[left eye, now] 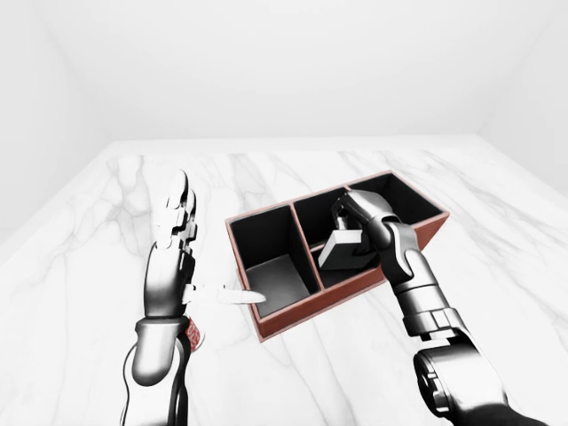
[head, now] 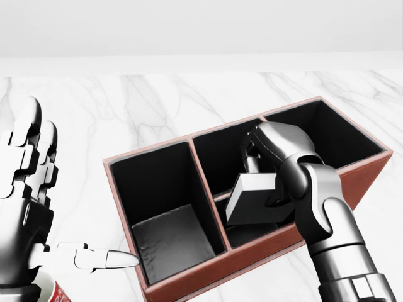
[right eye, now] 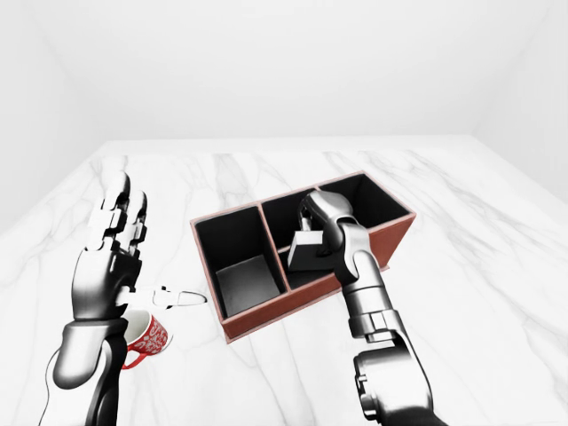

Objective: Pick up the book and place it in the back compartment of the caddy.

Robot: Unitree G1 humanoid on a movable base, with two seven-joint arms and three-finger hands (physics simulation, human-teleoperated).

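Note:
The red-brown caddy [head: 189, 278] lies on the marble table with four black compartments, the middle section being split into a back and a front one. My right hand [head: 255, 171] is shut on the grey book [head: 252, 200]. It holds the book tilted over the middle section, with the lower edge dipping below the rim. The compartments to the left and right of it hold nothing I can see. My left hand [head: 56, 201] stands open and upright at the left of the head view. Its thumb points at the caddy's left end without touching it.
A red patterned mug [right eye: 146, 337] sits on the table under my left hand, left of the caddy. White marble tabletop [left eye: 293, 169] stretches around the caddy and up to a white wall at the top of the views.

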